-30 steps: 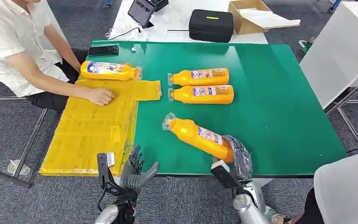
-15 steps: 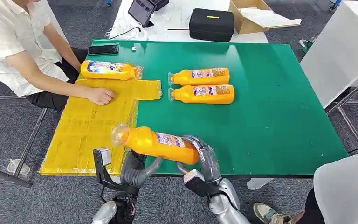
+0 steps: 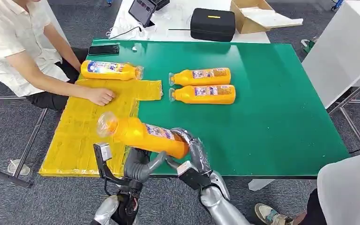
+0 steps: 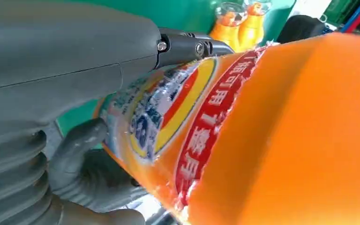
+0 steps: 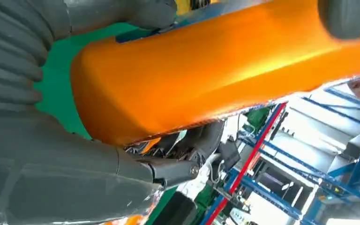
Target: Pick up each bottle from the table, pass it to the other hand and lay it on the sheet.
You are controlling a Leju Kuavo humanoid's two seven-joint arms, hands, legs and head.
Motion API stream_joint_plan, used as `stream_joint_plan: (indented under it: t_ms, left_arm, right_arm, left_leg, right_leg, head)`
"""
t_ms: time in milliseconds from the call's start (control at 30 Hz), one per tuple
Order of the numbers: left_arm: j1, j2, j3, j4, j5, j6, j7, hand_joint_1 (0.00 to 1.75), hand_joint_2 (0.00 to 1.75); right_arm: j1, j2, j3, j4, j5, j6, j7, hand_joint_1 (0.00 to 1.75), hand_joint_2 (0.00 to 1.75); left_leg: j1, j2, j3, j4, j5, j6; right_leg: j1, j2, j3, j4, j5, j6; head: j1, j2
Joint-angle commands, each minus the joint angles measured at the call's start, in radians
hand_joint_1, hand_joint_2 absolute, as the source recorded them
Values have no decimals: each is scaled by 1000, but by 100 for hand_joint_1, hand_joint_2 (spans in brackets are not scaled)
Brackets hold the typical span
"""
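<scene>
**Handover in progress, one bottle down, two waiting**

Left to right:

- Person (image 3: 14,51) sits at the table's left side, one hand resting on the sheet (image 3: 89,136). Sheet is yellow, flat, taped-looking, with an irregular outline; it overhangs the table's left edge.
- One bottle (image 3: 108,70) lies on its side at the sheet's far end, mostly on it. I count that as done.
- Left hand (image 3: 138,165) sits under the carried bottle (image 3: 143,135), fingers cupped up against its body. Left wrist view shows a finger along one side of the bottle and the thumb at its edge. Contact yes; firm grip I cannot tell.
- Carried bottle is off the table, tilted, clear cap end over the sheet's near edge. Smooth orange plastic, rounded body, glossy label.
- Right hand (image 3: 192,152) holds the bottle's base end, fingers wrapped round it.
- Two bottles (image 3: 201,86) lie side by side mid-table on green mat (image 3: 281,108), caps toward the sheet. Untouched.

Left to do, as I judge: finish this pass, lay it down, then repeat twice.
</scene>
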State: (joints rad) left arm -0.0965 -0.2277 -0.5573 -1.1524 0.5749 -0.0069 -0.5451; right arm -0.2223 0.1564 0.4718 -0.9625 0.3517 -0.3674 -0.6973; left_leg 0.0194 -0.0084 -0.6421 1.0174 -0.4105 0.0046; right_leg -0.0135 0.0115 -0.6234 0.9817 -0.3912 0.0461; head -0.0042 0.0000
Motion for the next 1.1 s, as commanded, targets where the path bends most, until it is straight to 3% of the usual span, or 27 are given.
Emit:
stream_joint_plan:
  t_ms: [33,100,133,333,367,533,567,633,667,733,767,800,833,867,967,1000,1033,1100]
  left_arm:
    - [-24,13,34,-57,105,-64,25,0,175]
    - [-25,13,34,-60,107,-64,26,0,175]
    - [-25,13,34,-60,107,-64,26,0,175]
    - [-29,0,64,-95,128,-26,9,0,175]
    - [-29,0,64,-95,128,-26,9,0,175]
    - [-55,-15,81,-109,99,77,-18,0,175]
    - [-57,-14,80,-108,95,81,-18,9,175]
    - [-67,-11,65,-101,56,103,-50,159,175]
    - [-68,-12,64,-101,43,113,-65,175,175]
    - [-64,-9,56,-117,-27,183,-124,175,175]
    - [-60,-8,55,-126,-55,211,-145,175,175]
    - [-55,-5,54,-136,-55,210,-145,175,175]
    - [-48,1,53,-148,-62,210,-144,175,175]
    - [-45,5,52,-152,-71,211,-144,175,175]
    - [-43,8,56,-154,-71,211,-144,175,175]
    - [-42,8,59,-155,-72,209,-144,175,175]
    - [-42,12,60,-158,-79,204,-146,175,175]
    - [-36,20,80,-171,-154,249,-153,175,175]
  right_arm:
    - [-57,16,94,125,-32,11,-1,175,175]
    - [-55,18,96,126,-32,9,-1,175,175]
    - [-55,18,96,126,-32,9,-1,175,175]
    - [-39,29,120,128,-48,18,-1,175,175]
    - [-39,29,120,128,-48,18,-1,175,175]
    - [-44,32,158,145,-62,23,-1,175,175]
    - [-44,32,160,145,-63,22,-1,175,175]
    - [-55,33,167,152,-78,30,-1,175,175]
    - [-58,34,168,154,-83,35,-1,175,175]
    - [-53,42,179,150,-104,66,-1,169,175]
    - [-45,45,183,140,-114,81,-1,159,175]
    - [-35,50,187,137,-116,88,-1,110,175]
    - [-24,57,181,137,-126,109,-1,23,175]
    - [-19,61,176,137,-131,119,-1,10,175]
    - [-15,61,174,136,-132,119,-1,10,175]
    - [-16,60,169,136,-136,126,-1,0,175]
    - [-12,57,167,121,-131,119,-1,0,0]
    - [-2,61,134,112,-145,101,-1,0,0]
  left_leg:
    - [0,3,3,0,-2,1]
    - [0,1,1,0,-1,0]
    - [0,3,7,0,-3,1]
    - [0,1,0,0,-1,0]
    - [0,1,5,0,-3,1]
    - [0,0,0,0,-1,0]
    - [0,0,6,1,-3,1]
    - [0,0,4,0,-2,1]
    - [0,0,3,0,-1,1]
    - [0,-1,0,0,0,0]
    - [0,-1,2,0,-1,1]
    - [0,0,1,0,-1,0]
    - [0,0,3,0,-2,1]
    - [0,0,1,-1,-1,0]
    - [0,0,3,-1,-1,0]
    - [0,0,5,-1,-2,0]
    - [0,0,2,-1,-1,0]
    - [0,1,3,-1,-2,1]
  right_leg:
    - [1,1,3,0,-1,-2]
    - [0,0,0,0,0,-1]
    - [1,0,6,0,-3,-3]
    - [0,0,0,0,-1,-1]
    - [1,-1,5,1,-3,-3]
    - [1,-1,0,0,-1,-1]
    - [1,-3,6,1,-4,-3]
    - [1,-1,3,0,-2,-2]
    - [1,-2,3,0,-2,-2]
    - [1,-2,0,0,-1,-1]
    - [1,-2,2,0,-2,-2]
    - [0,-2,1,0,-1,-2]
    - [1,-2,3,0,-2,-2]
    - [1,-2,1,0,-1,-2]
    - [1,-2,3,-1,-2,-2]
    - [1,-2,4,0,-3,-3]
    - [1,-2,2,-1,-2,-2]
    - [1,-1,2,0,-2,-2]
  head:
    - [0,0]
    - [0,0]
    - [0,0]
    - [0,0]
    - [0,0]
    - [0,0]
    - [0,0]
    - [0,0]
    - [0,0]
    - [0,0]
    - [0,0]
    - [0,0]
    - [0,0]
    - [0,0]
    - [0,0]
    - [0,0]
    - [0,0]
    - [0,0]
